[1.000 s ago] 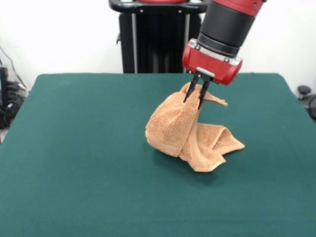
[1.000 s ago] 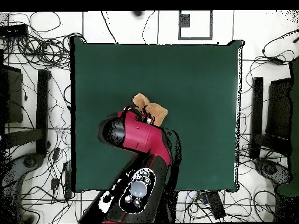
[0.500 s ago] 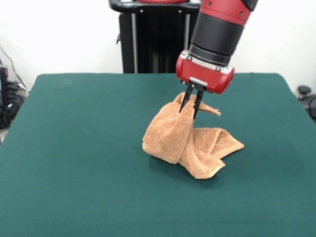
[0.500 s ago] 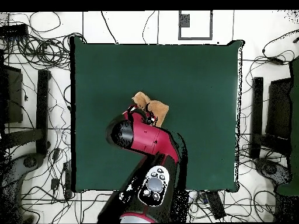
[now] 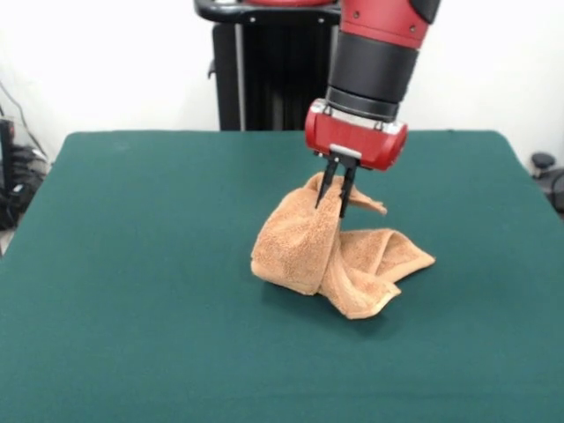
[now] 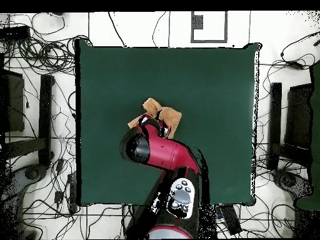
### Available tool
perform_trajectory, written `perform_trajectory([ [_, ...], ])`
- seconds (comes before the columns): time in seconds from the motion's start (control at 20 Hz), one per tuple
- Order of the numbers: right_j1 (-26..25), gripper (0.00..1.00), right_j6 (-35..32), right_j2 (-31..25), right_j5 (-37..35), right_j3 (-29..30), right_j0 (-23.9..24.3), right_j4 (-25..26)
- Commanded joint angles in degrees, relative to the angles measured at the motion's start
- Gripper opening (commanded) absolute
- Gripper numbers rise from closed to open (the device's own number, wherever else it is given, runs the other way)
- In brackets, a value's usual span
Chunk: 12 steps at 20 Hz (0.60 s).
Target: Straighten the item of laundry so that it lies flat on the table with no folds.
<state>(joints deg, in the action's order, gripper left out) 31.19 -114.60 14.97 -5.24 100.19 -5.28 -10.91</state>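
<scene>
Towel pinched and lifted
The gripper [image 5: 331, 196] jaws are nearly closed on the towel [image 5: 335, 251], which hangs crumpled below them onto the table [image 5: 132, 264].

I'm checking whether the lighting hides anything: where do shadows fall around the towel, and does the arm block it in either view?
Front view: a soft shadow lies on the table beneath the towel, held by the gripper; no glare. Overhead view: the arm covers part of the towel.
</scene>
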Motion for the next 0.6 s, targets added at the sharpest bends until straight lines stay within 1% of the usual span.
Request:
perform_trajectory([
  [0.05, 3.7, 0.0, -8.2, -9.3, 2.9, 9.0, 0.8, 3.6],
  [0.3, 5.0, 0.0, -9.1, -7.6, 0.0, 8.9, -1.8, 1.9],
  [0.6, 3.7, 0.0, -10.3, -4.5, -3.6, 5.9, -6.2, -0.7],
])
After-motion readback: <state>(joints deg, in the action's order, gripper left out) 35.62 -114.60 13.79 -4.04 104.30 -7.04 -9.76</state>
